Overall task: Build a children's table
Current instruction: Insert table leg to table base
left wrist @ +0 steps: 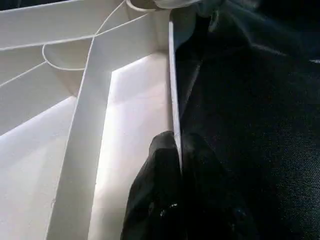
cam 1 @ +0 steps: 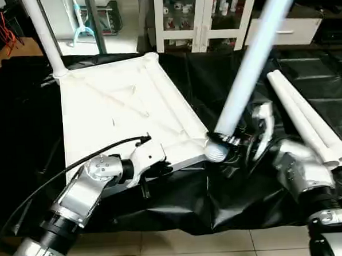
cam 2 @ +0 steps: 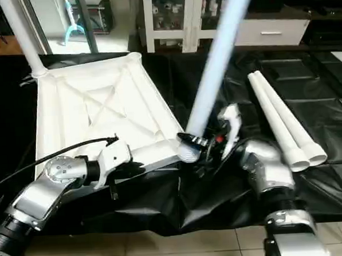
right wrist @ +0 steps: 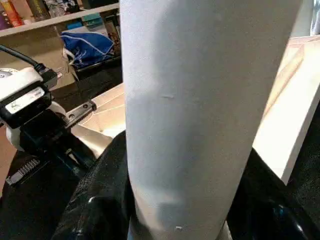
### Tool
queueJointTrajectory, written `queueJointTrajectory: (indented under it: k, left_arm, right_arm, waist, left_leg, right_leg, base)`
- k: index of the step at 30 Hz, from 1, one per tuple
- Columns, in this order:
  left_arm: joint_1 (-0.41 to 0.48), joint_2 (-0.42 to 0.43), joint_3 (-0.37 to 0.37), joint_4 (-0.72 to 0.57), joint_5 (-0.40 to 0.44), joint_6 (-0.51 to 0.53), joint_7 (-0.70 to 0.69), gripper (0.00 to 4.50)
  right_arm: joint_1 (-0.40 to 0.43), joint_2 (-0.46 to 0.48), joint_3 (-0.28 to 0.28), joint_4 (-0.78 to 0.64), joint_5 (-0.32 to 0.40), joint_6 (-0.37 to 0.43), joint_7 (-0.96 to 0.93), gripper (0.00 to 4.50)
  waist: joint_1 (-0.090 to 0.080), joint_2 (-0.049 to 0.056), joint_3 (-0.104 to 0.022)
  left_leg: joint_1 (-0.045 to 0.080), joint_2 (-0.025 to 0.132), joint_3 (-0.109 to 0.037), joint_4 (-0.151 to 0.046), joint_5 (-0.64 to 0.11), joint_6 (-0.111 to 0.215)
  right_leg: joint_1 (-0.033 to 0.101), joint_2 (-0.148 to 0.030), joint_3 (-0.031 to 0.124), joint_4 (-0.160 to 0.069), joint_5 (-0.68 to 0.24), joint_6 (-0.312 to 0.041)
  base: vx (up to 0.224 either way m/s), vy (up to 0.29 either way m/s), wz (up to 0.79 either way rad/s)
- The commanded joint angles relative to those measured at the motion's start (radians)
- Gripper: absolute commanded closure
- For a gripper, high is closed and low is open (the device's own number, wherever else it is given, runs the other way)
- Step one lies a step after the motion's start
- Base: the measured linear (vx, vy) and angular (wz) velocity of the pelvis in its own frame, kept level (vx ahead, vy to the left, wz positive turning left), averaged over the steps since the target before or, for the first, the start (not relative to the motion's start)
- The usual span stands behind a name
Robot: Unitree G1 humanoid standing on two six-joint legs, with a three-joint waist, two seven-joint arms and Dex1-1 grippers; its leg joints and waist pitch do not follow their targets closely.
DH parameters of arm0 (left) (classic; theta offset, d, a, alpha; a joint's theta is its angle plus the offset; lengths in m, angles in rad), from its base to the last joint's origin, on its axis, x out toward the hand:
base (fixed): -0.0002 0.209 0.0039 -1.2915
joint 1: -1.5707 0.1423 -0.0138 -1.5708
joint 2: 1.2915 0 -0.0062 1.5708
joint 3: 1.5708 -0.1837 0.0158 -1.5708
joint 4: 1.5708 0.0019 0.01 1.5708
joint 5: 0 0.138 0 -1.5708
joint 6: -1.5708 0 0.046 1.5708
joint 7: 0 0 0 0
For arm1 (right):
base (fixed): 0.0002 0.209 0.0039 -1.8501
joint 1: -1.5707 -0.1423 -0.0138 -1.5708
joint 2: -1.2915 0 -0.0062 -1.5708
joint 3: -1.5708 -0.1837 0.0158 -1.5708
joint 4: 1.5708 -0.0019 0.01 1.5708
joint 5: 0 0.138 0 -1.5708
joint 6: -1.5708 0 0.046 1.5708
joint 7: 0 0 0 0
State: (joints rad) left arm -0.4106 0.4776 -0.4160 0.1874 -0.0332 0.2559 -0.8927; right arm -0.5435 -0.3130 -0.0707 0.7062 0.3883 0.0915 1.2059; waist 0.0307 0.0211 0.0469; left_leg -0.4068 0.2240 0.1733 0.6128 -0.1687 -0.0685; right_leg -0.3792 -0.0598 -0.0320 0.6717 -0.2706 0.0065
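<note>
Now the right gripper (cam 1: 226,141), clamped on a tilted leg (cam 1: 250,61), is hovering its end just right of the near-right corner socket (cam 1: 201,141), while the left gripper (left wrist: 177,150) is pinching the tabletop (cam 1: 124,107) edge.

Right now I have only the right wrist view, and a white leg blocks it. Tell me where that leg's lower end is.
Observer: The right tool grips the leg just above its lower end, which is at the near right corner of the tabletop. I cannot tell whether it is seated.
Operator: Check the left tool.
Observer: The left tool is shut on the tabletop's thin near rim.
Operator: Tell me what lies off to the right.
Observer: Two spare legs lie side by side on the black sheet.
</note>
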Motion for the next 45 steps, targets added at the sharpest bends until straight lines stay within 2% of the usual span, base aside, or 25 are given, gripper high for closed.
queueJointTrajectory:
  k: [1,5,6,8,10,13,14,16,17,19,23,26,28,29,30,33,39,42,44,45]
  left_arm:
    - [0.035,0.016,-0.046,0.050,0.043,0.024,-0.017,4.50]
    - [0.041,0.017,-0.043,0.042,0.048,0.020,-0.026,4.50]
    - [0.042,0.018,-0.043,0.042,0.049,0.019,-0.028,4.50]
    - [0.045,0.020,-0.044,0.040,0.048,0.018,-0.034,4.50]
    - [0.046,0.023,-0.044,0.039,0.048,0.016,-0.037,4.50]
    - [0.050,0.028,-0.045,0.035,0.043,0.010,-0.050,4.50]
    - [0.052,0.028,-0.044,0.032,0.043,0.010,-0.055,4.50]
    - [0.054,0.028,-0.044,0.031,0.045,0.010,-0.058,4.50]
    - [0.054,0.028,-0.044,0.031,0.045,0.010,-0.058,4.50]
    - [0.055,0.029,-0.045,0.030,0.043,0.007,-0.065,4.50]
    - [0.055,0.029,-0.046,0.030,0.042,0.005,-0.069,4.50]
    - [0.055,0.029,-0.043,0.027,0.043,0.008,-0.071,4.50]
    - [0.055,0.029,-0.043,0.027,0.043,0.008,-0.071,4.50]
    - [0.055,0.029,-0.041,0.027,0.044,0.008,-0.072,4.50]
    - [0.055,0.029,-0.039,0.026,0.046,0.009,-0.073,4.50]
    - [0.056,0.030,-0.034,0.024,0.048,0.012,-0.073,4.50]
    - [0.055,0.029,-0.033,0.027,0.051,0.012,-0.075,4.50]
    - [0.056,0.029,-0.031,0.027,0.053,0.013,-0.078,4.50]
    - [0.056,0.029,-0.030,0.027,0.054,0.013,-0.079,4.50]
    - [0.056,0.029,-0.030,0.027,0.054,0.013,-0.081,4.50]
  right_arm:
    - [-0.017,-0.007,-0.015,-0.033,0.010,-0.002,0.001,2.61]
    - [-0.024,-0.018,-0.006,-0.001,-0.018,-0.041,0.017,2.61]
    - [-0.020,-0.032,0.020,0.025,-0.059,-0.094,0.019,2.61]
    - [-0.013,-0.046,0.047,0.054,-0.097,-0.140,0.029,2.61]
    - [-0.011,-0.047,0.046,0.063,-0.100,-0.146,0.027,2.61]
    - [-0.014,-0.044,0.029,0.097,-0.096,-0.154,0.000,2.61]
    - [-0.026,-0.039,0.002,0.136,-0.084,-0.156,-0.033,2.61]
    - [-0.042,-0.031,-0.032,0.179,-0.066,-0.158,-0.068,2.61]
    - [-0.042,-0.031,-0.032,0.179,-0.066,-0.158,-0.068,2.61]
    - [-0.065,-0.016,-0.073,0.237,-0.031,-0.143,-0.099,2.61]
    - [-0.072,0.002,-0.070,0.265,-0.020,-0.109,-0.083,2.61]
    - [-0.086,0.017,-0.060,0.300,-0.025,-0.060,-0.038,2.61]
    - [-0.088,0.020,-0.057,0.305,-0.030,-0.060,-0.030,2.61]
    - [-0.092,0.025,-0.060,0.309,-0.027,-0.061,-0.023,2.61]
    - [-0.097,0.030,-0.064,0.311,-0.021,-0.059,-0.018,2.61]
    - [-0.114,0.043,-0.085,0.286,0.017,-0.015,0.000,2.61]
    - [-0.107,0.031,-0.070,0.284,0.002,0.005,0.038,2.61]
    - [-0.100,0.030,-0.081,0.245,0.019,0.037,0.056,2.61]
    - [-0.102,0.027,-0.091,0.229,0.032,0.053,0.064,2.61]
    - [-0.104,0.026,-0.094,0.222,0.036,0.060,0.065,2.61]
  waist:
    - [-0.003,-0.013,-0.054]
    - [0.000,-0.015,-0.060]
    - [0.001,-0.015,-0.063]
    - [0.002,-0.017,-0.063]
    - [0.001,-0.018,-0.062]
    - [0.001,-0.017,-0.061]
    - [-0.001,-0.019,-0.061]
    - [-0.003,-0.016,-0.062]
    - [-0.003,-0.017,-0.062]
    - [-0.003,-0.016,-0.064]
    - [-0.003,-0.017,-0.065]
    - [-0.003,-0.016,-0.062]
    - [-0.002,-0.015,-0.062]
    - [-0.002,-0.020,-0.058]
    - [-0.002,-0.017,-0.058]
    - [-0.004,-0.019,-0.055]
    - [-0.003,-0.019,-0.052]
    - [-0.003,-0.020,-0.052]
    - [-0.003,-0.019,-0.050]
    - [-0.003,-0.013,-0.049]
  left_leg:
    - [0.027,0.006,0.005,-0.065,-0.123,0.068]
    - [0.028,0.006,0.007,-0.062,-0.085,0.082]
    - [0.028,0.006,0.007,-0.061,-0.056,0.095]
    - [0.027,0.004,0.009,-0.059,-0.054,0.105]
    - [0.027,0.004,0.009,-0.059,-0.060,0.108]
    - [0.031,0.007,0.008,-0.064,-0.089,0.098]
    - [0.032,0.008,0.009,-0.065,-0.101,0.090]
    - [0.033,0.008,0.009,-0.065,-0.109,0.081]
    - [0.033,0.008,0.009,-0.066,-0.107,0.078]
    - [0.034,0.008,0.009,-0.065,-0.094,0.078]
    - [0.031,0.008,0.009,-0.064,-0.086,0.090]
    - [0.032,0.008,0.009,-0.065,-0.099,0.091]
    - [0.033,0.010,0.009,-0.067,-0.113,0.084]
    - [0.033,0.011,0.010,-0.069,-0.117,0.081]
    - [0.033,0.011,0.009,-0.069,-0.118,0.078]
    - [0.033,0.011,0.009,-0.072,-0.128,0.072]
    - [0.034,0.012,0.009,-0.074,-0.144,0.064]
    - [0.035,0.012,0.010,-0.076,-0.155,0.056]
    - [0.035,0.012,0.009,-0.078,-0.157,0.057]
    - [0.035,0.013,0.008,-0.079,-0.166,0.054]
  right_leg:
    - [0.034,-0.052,0.030,-0.090,0.087,-0.263]
    - [0.038,-0.053,0.030,-0.087,0.142,-0.266]
    - [0.039,-0.052,0.029,-0.082,0.187,-0.270]
    - [0.041,-0.051,0.029,-0.082,0.213,-0.273]
    - [0.041,-0.051,0.029,-0.083,0.206,-0.271]
    - [0.039,-0.052,0.029,-0.087,0.162,-0.273]
    - [0.039,-0.052,0.029,-0.089,0.146,-0.274]
    - [0.039,-0.053,0.029,-0.089,0.129,-0.280]
    - [0.039,-0.053,0.030,-0.090,0.128,-0.281]
    - [0.040,-0.052,0.030,-0.088,0.151,-0.286]
    - [0.042,-0.052,0.028,-0.085,0.184,-0.288]
    - [0.040,-0.051,0.027,-0.087,0.165,-0.292]
    - [0.039,-0.053,0.026,-0.088,0.140,-0.291]
    - [0.037,-0.053,0.027,-0.090,0.129,-0.289]
    - [0.038,-0.054,0.027,-0.090,0.123,-0.288]
    - [0.036,-0.053,0.028,-0.092,0.107,-0.284]
    - [0.033,-0.055,0.028,-0.096,0.079,-0.280]
    - [0.032,-0.055,0.029,-0.098,0.058,-0.276]
    - [0.033,-0.053,0.028,-0.099,0.056,-0.273]
    - [0.030,-0.055,0.028,-0.099,0.046,-0.271]
  base:
    - [0.000,0.000,0.00]
    - [0.000,0.000,0.00]
    - [0.000,0.000,0.00]
    - [0.000,0.000,0.00]
    - [0.000,0.000,0.00]
    - [0.000,0.000,0.00]
    - [0.000,0.000,0.00]
    - [0.000,0.000,0.00]
    - [0.000,0.000,0.00]
    - [0.000,0.000,0.00]
    - [0.000,0.000,0.00]
    - [0.000,0.000,0.00]
    - [0.000,0.000,0.00]
    - [0.000,0.000,0.00]
    - [0.000,0.000,0.00]
    - [0.000,0.000,0.00]
    - [0.000,0.000,0.00]
    - [0.000,0.000,0.00]
    - [0.000,0.000,0.00]
    - [0.000,0.000,0.00]
